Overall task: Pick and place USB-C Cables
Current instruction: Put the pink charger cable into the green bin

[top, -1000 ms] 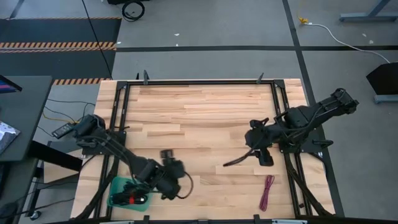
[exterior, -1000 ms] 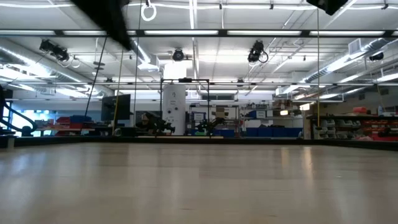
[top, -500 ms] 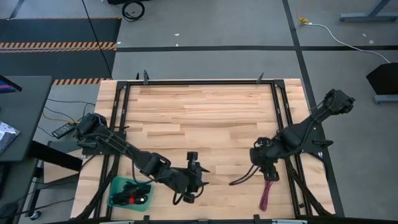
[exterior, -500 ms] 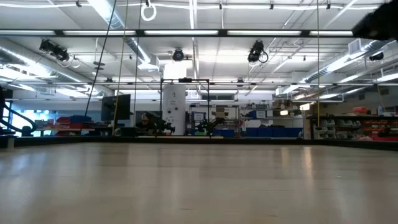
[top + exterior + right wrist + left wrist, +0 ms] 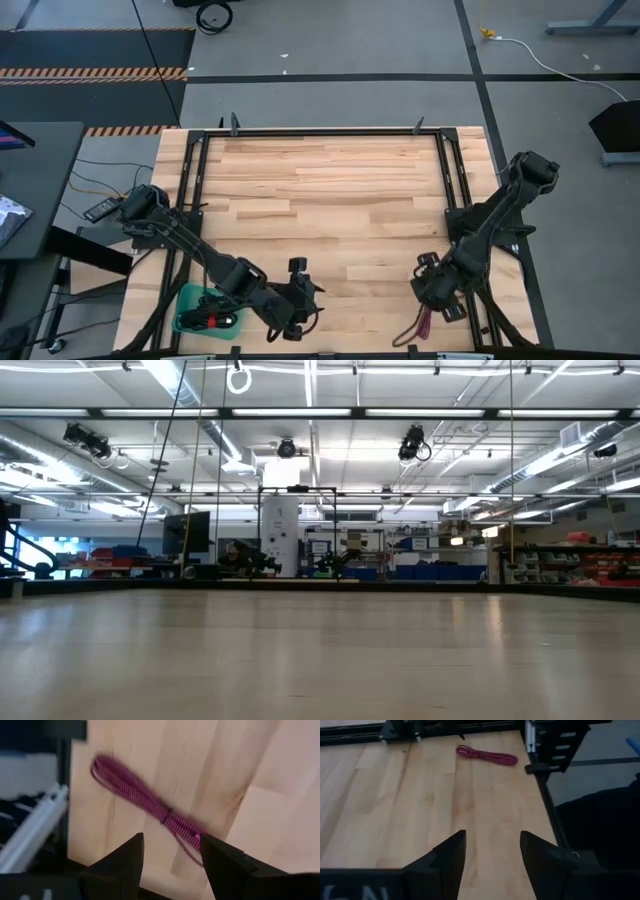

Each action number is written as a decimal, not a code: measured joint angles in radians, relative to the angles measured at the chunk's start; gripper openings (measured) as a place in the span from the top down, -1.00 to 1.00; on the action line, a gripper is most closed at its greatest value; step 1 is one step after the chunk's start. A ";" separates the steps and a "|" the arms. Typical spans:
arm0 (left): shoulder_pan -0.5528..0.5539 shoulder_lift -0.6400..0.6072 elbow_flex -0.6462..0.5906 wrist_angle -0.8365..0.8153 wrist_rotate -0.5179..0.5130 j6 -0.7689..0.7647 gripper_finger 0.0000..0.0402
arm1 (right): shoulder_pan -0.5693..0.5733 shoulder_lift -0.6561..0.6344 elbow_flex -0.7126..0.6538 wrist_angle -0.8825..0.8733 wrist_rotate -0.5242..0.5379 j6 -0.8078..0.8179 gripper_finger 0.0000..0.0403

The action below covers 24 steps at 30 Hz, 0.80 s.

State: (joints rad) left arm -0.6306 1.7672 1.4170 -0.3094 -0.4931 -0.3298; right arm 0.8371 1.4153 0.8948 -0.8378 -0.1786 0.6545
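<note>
A long magenta-red USB-C cable (image 5: 145,800) lies bundled on the wood near the table's front right corner (image 5: 422,326). My right gripper (image 5: 170,855) hangs open just above it (image 5: 435,297), pointing steeply down, a finger to either side of the cable's near stretch. I see no touch. A teal tray (image 5: 186,322) at the front left holds black and red cable bundles (image 5: 215,314). My left gripper (image 5: 492,850) stands open and empty beside the tray (image 5: 312,292), pointing toward the table's right edge. It sees the magenta cable (image 5: 487,756) far off.
Black frame rails run along the table's edges (image 5: 455,200), one close beside the magenta cable (image 5: 30,840). Bare wood lies between the two grippers (image 5: 360,290). The low view shows only the tabletop and the room behind.
My right gripper has swung from mid-table toward the near right corner and come down over the magenta cable, tipping to point more steeply down. My left gripper has left the tray, gone a little toward the table's right edge and tipped up toward level.
</note>
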 joint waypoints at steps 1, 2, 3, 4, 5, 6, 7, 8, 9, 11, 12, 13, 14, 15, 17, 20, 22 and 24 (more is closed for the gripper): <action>-0.006 0.000 0.000 0.001 0.000 0.000 0.03 | 0.013 0.020 0.000 0.000 -0.003 -0.003 0.02; -0.012 0.000 0.000 0.001 -0.001 -0.001 0.03 | 0.025 0.039 0.000 0.000 -0.005 -0.004 0.03; -0.017 0.000 0.000 0.001 -0.002 -0.002 0.03 | 0.036 0.057 0.000 0.002 -0.009 -0.004 0.04; -0.021 0.000 0.000 0.001 -0.003 -0.006 0.03 | 0.044 0.077 0.000 0.003 -0.014 -0.004 0.04; -0.024 0.000 0.000 0.002 -0.006 -0.011 0.03 | 0.050 0.095 0.000 0.003 -0.018 -0.005 0.04; -0.026 0.000 0.000 0.003 -0.008 -0.019 0.03 | 0.056 0.113 0.000 0.003 -0.019 -0.005 0.05; -0.027 0.000 0.000 0.003 -0.009 -0.026 0.03 | 0.060 0.130 0.000 0.003 -0.019 -0.005 0.05; -0.027 0.000 0.000 0.003 -0.009 -0.026 0.03 | 0.064 0.146 0.000 0.006 -0.018 -0.009 0.05; -0.030 0.000 0.000 0.004 -0.010 -0.027 0.03 | 0.066 0.163 0.000 0.008 -0.018 -0.017 0.05; -0.031 0.000 0.000 0.004 -0.012 -0.026 0.04 | 0.072 0.196 -0.001 0.012 -0.017 -0.038 0.05; -0.031 0.000 0.000 0.003 -0.012 -0.026 0.04 | 0.073 0.212 -0.001 0.012 -0.017 -0.052 0.05; -0.031 0.000 0.000 0.003 -0.012 -0.026 0.04 | 0.073 0.227 -0.001 0.012 -0.018 -0.066 0.05; -0.031 0.000 0.000 0.003 -0.012 -0.026 0.04 | 0.073 0.241 0.000 0.012 -0.019 -0.080 0.05; -0.031 0.000 0.000 0.003 -0.012 -0.026 0.04 | 0.073 0.253 0.000 0.012 -0.025 -0.090 0.05; -0.031 0.000 0.000 0.001 -0.012 -0.025 0.04 | 0.073 0.273 0.004 0.010 -0.026 -0.114 0.05; -0.029 0.000 -0.001 -0.005 -0.012 -0.025 0.04 | 0.073 0.281 0.004 0.009 -0.019 -0.131 0.05; -0.029 0.000 -0.001 -0.010 -0.012 -0.024 0.04 | 0.074 0.274 0.007 0.007 0.000 -0.122 0.05; -0.029 0.000 -0.001 -0.011 -0.013 -0.018 0.04 | 0.074 0.265 0.015 0.005 0.023 -0.108 0.05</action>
State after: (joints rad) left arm -0.6594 1.7676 1.4158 -0.3202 -0.5056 -0.3478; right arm 0.9108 1.6804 0.9099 -0.8331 -0.1553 0.5466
